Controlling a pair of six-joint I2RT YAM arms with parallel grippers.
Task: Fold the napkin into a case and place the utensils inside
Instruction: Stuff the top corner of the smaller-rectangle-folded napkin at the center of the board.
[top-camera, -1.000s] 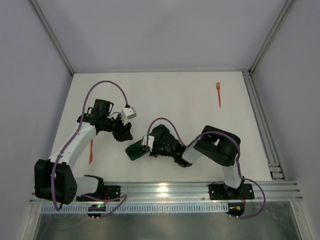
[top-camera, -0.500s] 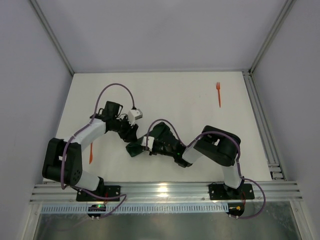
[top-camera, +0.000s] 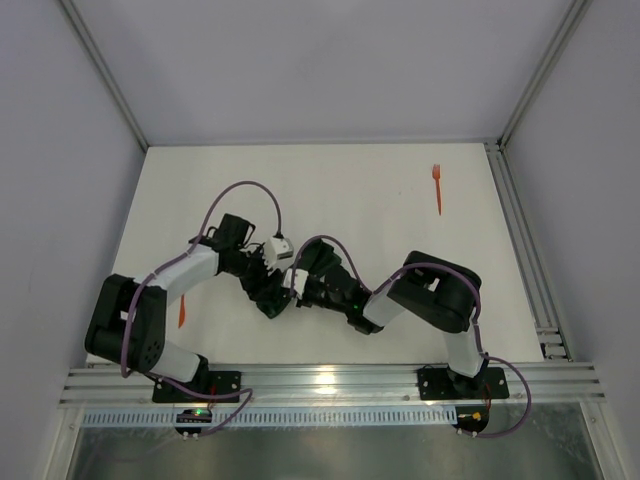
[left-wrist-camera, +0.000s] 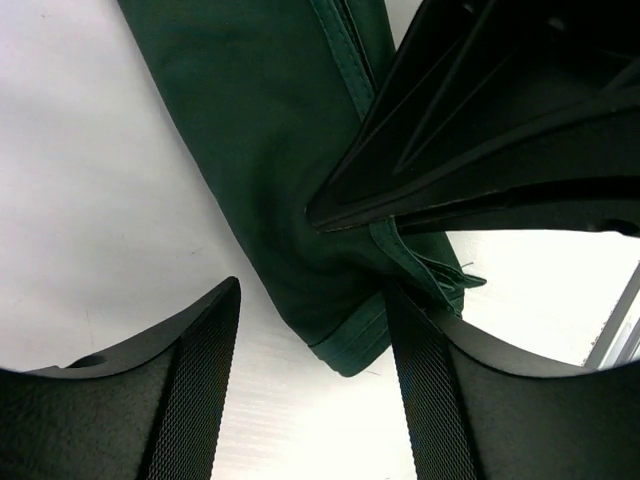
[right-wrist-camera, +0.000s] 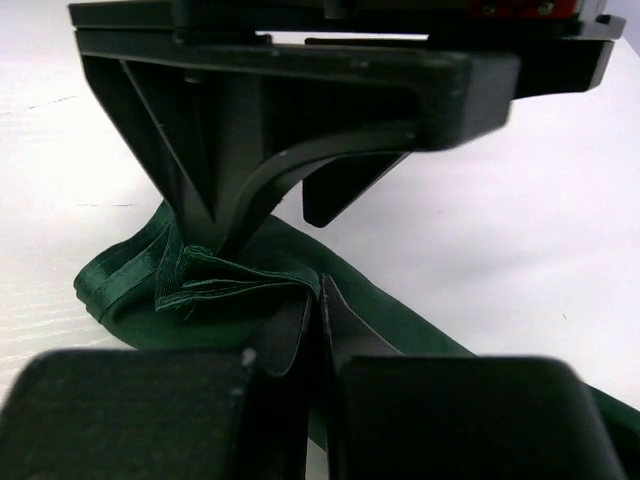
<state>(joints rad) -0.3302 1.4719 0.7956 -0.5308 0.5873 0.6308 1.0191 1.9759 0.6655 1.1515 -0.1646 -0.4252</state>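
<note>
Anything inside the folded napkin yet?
Nothing shows at the end of the napkin; cloth covers the inside. The orange fork and other orange utensil lie on the table, apart.

The dark green napkin (top-camera: 272, 302) is lying bunched into a narrow, rumpled strip just below the middle of the top view, running diagonally, its hemmed end showing pleats and loose layers. The orange fork (top-camera: 437, 188) is lying flat and alone at the upper right, pointing up the frame. The second orange utensil (top-camera: 181, 310) is lying at the lower left, partly hidden.
</note>
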